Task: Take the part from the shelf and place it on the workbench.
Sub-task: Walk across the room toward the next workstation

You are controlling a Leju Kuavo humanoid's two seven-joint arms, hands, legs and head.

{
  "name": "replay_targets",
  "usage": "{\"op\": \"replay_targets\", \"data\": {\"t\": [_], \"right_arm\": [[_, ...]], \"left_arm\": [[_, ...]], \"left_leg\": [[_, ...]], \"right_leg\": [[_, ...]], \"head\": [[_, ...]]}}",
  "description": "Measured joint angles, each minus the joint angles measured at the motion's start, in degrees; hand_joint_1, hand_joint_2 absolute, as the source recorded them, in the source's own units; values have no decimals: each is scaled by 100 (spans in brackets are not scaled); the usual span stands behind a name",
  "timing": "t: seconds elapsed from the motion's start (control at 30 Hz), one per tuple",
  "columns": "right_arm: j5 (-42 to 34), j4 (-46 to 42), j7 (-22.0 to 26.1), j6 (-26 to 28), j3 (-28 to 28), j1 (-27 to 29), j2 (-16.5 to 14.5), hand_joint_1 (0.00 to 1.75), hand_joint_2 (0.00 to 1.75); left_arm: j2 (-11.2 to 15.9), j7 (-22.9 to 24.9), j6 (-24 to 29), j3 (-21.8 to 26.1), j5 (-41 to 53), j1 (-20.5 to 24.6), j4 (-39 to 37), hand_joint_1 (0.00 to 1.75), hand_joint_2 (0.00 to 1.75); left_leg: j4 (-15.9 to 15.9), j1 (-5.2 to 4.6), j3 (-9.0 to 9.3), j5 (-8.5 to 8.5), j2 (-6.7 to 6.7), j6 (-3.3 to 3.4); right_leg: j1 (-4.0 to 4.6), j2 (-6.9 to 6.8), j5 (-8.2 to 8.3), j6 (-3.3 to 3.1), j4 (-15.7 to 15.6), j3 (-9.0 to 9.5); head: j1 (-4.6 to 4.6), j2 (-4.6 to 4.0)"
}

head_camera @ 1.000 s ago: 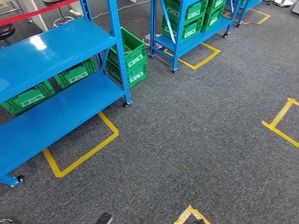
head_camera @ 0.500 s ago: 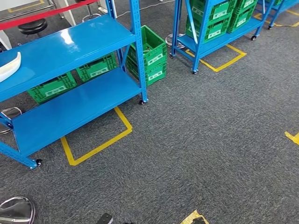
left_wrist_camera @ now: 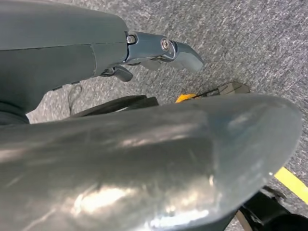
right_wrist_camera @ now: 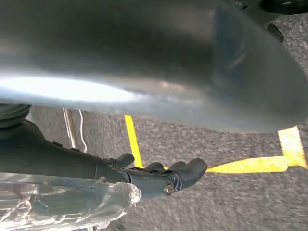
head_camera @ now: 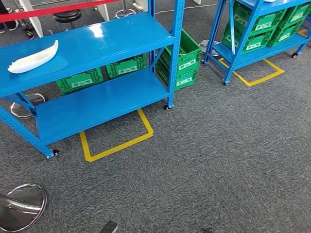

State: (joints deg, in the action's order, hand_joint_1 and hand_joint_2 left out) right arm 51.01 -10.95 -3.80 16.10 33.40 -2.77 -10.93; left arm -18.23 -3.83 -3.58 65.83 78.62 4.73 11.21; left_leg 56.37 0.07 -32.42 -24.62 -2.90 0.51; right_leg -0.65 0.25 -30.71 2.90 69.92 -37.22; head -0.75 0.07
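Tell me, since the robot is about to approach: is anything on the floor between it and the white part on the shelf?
Mostly no: bare carpet leads to the shelf holding the part. Only a chrome stool base sits low left, near that path.

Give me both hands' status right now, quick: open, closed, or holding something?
Left hand: holds nothing; fingers mostly hidden, so open or closed cannot be told.
Right hand: holds nothing, fingers loosely extended over the carpet, open.

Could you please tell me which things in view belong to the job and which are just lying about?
Job:
- white part, lying on the top board
- blue shelf that holds it

Lying about:
- green crates under and beside that shelf
- second blue shelf with green crates
- stool base
- yellow floor tape
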Motion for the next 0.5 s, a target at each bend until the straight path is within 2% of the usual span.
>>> {"op": "replay_targets", "data": {"t": [0.07,0.1,0.13,0.2,0.27,0.33,0.4,0.43,0.47,0.5], "right_arm": [[1,2,-5,0,-1,-7,-8,0,0],[1,4,-9,-1,-1,-9,-15,0,0],[0,5,-16,-2,-1,-9,-22,0,0],[1,7,-26,-3,1,-8,-31,0,0],[1,5,-31,-3,4,-14,-36,0,0],[0,4,-29,-2,5,-13,-39,0,0],[0,4,-27,-2,6,4,-39,0,0],[1,4,-22,-2,7,8,-39,0,0],[1,4,-16,-2,7,4,-39,0,0],[2,4,-9,-2,7,-4,-40,0,0]], "left_arm": [[0,1,0,-7,-1,5,0,0,0],[2,1,0,-8,-1,8,0,0,0],[4,2,0,-8,-2,7,0,0,0],[7,2,0,-8,-2,-1,0,0,0],[8,2,0,-8,-2,-5,0,0,0],[7,2,0,-8,-2,10,0,0,0],[8,2,-1,-8,-2,19,0,0,0],[10,2,-1,-8,-2,13,0,0,0],[13,2,-1,-8,-2,7,0,0,0],[16,2,-2,-8,-2,1,0,0,0]], "left_leg": [[30,2,-6,-10,-122,-57],[43,1,-22,-9,-170,-93],[48,1,-41,1,-212,-132],[29,21,-68,29,-281,-200],[166,19,-143,-77,-157,-256],[745,6,-427,-407,85,-298],[1472,8,-794,-703,190,-318],[1638,8,-880,-712,208,-316],[1578,7,-849,-607,218,-305],[1318,3,-712,-424,242,-286]], "right_leg": [[-46,229,309,5,-750,355],[-59,323,364,-6,-965,460],[-61,379,358,-29,-1043,496],[-46,298,376,-105,-1059,501],[-48,198,397,-186,-1077,507],[-43,72,397,-240,-1086,510],[-25,-72,387,-263,-1086,508],[-16,-140,382,-269,-1085,509],[-10,-200,377,-270,-1085,515],[-5,-256,371,-265,-1085,526]], "head": [[4,0],[4,0],[4,0],[2,0],[-28,0],[-77,0],[-93,0],[-93,0],[-93,0],[-93,0]]}}
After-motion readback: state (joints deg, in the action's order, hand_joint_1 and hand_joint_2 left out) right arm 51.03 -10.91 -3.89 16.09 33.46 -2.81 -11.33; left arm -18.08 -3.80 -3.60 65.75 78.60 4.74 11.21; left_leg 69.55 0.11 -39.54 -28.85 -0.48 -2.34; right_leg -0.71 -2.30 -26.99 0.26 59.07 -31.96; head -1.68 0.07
